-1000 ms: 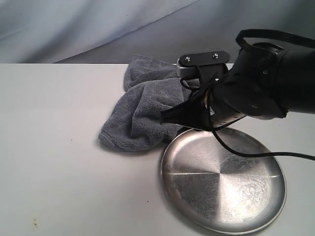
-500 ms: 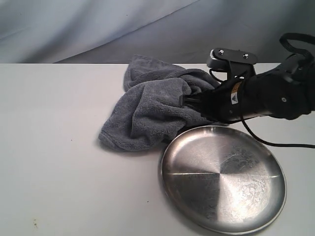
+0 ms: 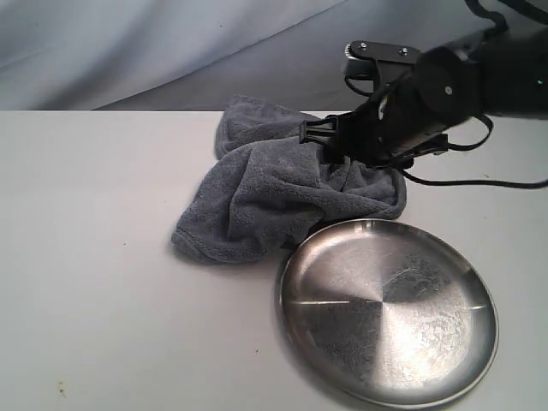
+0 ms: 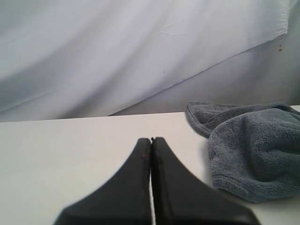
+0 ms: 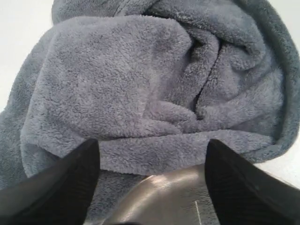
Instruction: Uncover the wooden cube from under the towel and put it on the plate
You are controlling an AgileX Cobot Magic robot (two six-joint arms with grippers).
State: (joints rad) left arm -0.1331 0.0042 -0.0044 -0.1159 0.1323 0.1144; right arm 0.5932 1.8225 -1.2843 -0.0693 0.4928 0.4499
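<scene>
The dark grey towel (image 3: 257, 197) lies bunched on the white table, just behind the steel plate (image 3: 387, 312). The wooden cube is hidden; no part of it shows. My right gripper (image 3: 310, 133) hovers over the towel's far upper folds, pointing left, open and empty. In the right wrist view its jaws (image 5: 152, 142) stand wide apart above the towel (image 5: 140, 79), with the plate's rim (image 5: 164, 197) between them. My left gripper (image 4: 151, 139) is shut on nothing above bare table, with the towel (image 4: 253, 154) off to one side. It is out of the exterior view.
A pale draped backdrop (image 3: 171, 43) closes off the far side of the table. The right arm's black cable (image 3: 479, 181) hangs above the table behind the plate. White tabletop (image 3: 94, 257) stretches left of the towel.
My right gripper has moved from the towel's edge by the plate back over the towel's top. The towel's right-hand fold now lies uncovered beside the plate.
</scene>
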